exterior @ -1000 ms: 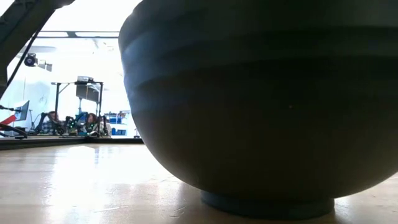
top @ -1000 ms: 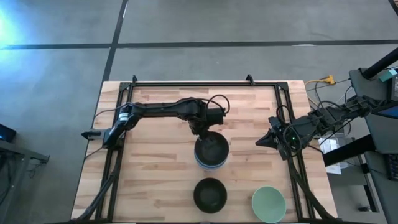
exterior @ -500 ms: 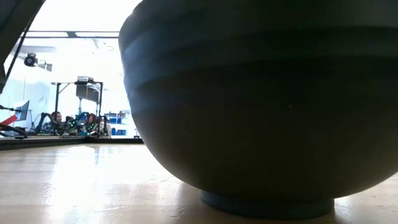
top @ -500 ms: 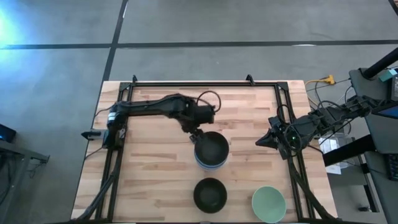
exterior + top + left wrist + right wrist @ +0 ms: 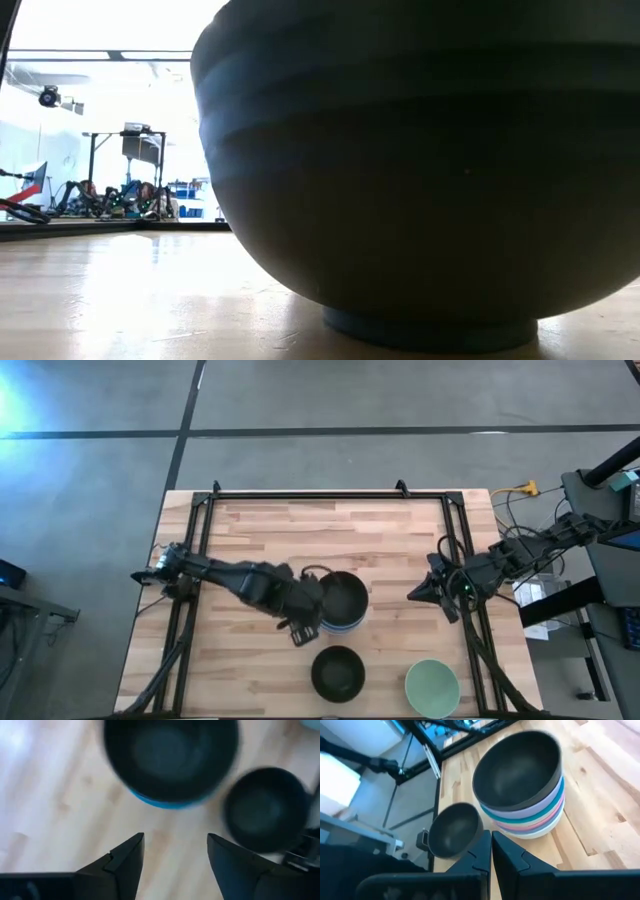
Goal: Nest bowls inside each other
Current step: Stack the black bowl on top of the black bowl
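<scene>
A stack of nested bowls (image 5: 340, 603) stands mid-table on its white bottom bowl, topped by a black bowl (image 5: 516, 769) over lavender, teal and pink ones. A lone black bowl (image 5: 337, 672) sits nearer the front edge, and a pale green bowl (image 5: 432, 688) stands at the front right. My left gripper (image 5: 298, 631) hovers open above the table by the stack's near-left side. Its wrist view shows the stack (image 5: 170, 757) and the lone black bowl (image 5: 267, 807) beyond its fingers, with nothing between them. At the table's right side my right gripper (image 5: 415, 595) waits shut, its fingers (image 5: 491, 845) pointing toward the stack.
A dark bowl (image 5: 420, 170) fills most of the low view. A black metal frame (image 5: 330, 495) runs along the table's far and side edges. Bare wood lies left of the stack and at the table's far side.
My left gripper has come away from the far rim of the stack's top black bowl. It has swung up and toward the table's near edge and now hangs at the stack's near-left side. The stack has stayed where it was.
</scene>
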Tool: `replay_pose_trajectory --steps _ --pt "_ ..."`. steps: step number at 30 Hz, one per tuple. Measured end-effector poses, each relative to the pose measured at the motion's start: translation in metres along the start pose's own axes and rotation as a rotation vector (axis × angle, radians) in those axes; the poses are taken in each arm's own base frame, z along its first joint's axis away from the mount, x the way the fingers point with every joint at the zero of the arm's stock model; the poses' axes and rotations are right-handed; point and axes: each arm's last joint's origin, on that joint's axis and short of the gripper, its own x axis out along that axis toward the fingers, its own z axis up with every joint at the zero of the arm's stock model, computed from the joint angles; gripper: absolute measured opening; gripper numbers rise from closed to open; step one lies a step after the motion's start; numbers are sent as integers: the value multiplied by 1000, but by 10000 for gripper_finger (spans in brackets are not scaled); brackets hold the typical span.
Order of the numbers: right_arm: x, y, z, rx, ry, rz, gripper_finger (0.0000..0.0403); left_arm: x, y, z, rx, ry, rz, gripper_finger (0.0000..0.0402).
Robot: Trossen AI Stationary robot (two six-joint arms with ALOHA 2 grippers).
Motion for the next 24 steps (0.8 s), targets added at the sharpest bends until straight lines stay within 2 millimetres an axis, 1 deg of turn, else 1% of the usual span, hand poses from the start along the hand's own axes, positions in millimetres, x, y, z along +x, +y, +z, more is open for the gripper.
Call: replay_pose_trajectory --steps 3,5,9,11,15,19,20,22,24 --pt "7 2 -2 -31 29 -7 9 13 -13 -7 -87 68 -102 188" --pt "11 3 -4 -49 46 -16 9 22 -17 -13 -163 97 -139 180" --pt "19 4 -5 -59 70 -34 9 30 -12 -25 -296 62 -234 166" --pt "21 5 -6 -60 79 -34 9 39 -9 -34 -377 40 -303 161" --pt "22 8 -6 -62 70 -11 9 74 -2 -56 -550 17 -473 157" --pt "20 12 -6 -55 57 24 9 100 3 -74 -691 40 -682 157" --pt "19 13 -6 -53 57 31 9 107 3 -78 -715 55 -701 157" --pt "17 14 -7 -47 62 43 9 118 5 -90 -745 94 -667 157" --pt "16 15 -9 -38 69 48 9 124 3 -95 -749 113 -654 157"
